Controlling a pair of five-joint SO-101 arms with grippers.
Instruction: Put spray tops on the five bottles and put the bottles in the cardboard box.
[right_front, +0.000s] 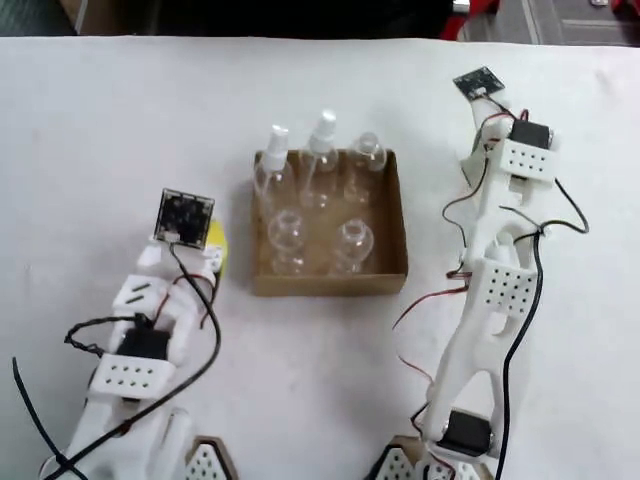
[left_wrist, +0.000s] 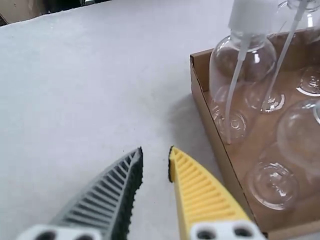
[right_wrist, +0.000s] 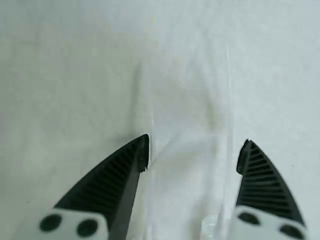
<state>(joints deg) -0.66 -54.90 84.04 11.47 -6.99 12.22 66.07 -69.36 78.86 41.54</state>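
Left gripper (left_wrist: 155, 150) is sitting low over the table (left_wrist: 75, 75), just beside the cardboard box (left_wrist: 202, 95), jaws slightly apart and gripping nothing. Five bottles (right_front: 287, 240) are standing inside the box; two in the far row are wearing spray tops (right_front: 324, 125). Right gripper (right_wrist: 195, 150) is hanging over the table, jaws wide apart

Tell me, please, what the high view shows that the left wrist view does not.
High view alone: all five bottles in the cardboard box, three uncapped, and the right arm. Left wrist view alone: the left gripper's ridged finger faces, slightly apart and empty, and the dip tube inside a capped bottle. Both: the box's left wall, capped bottles, the white table.
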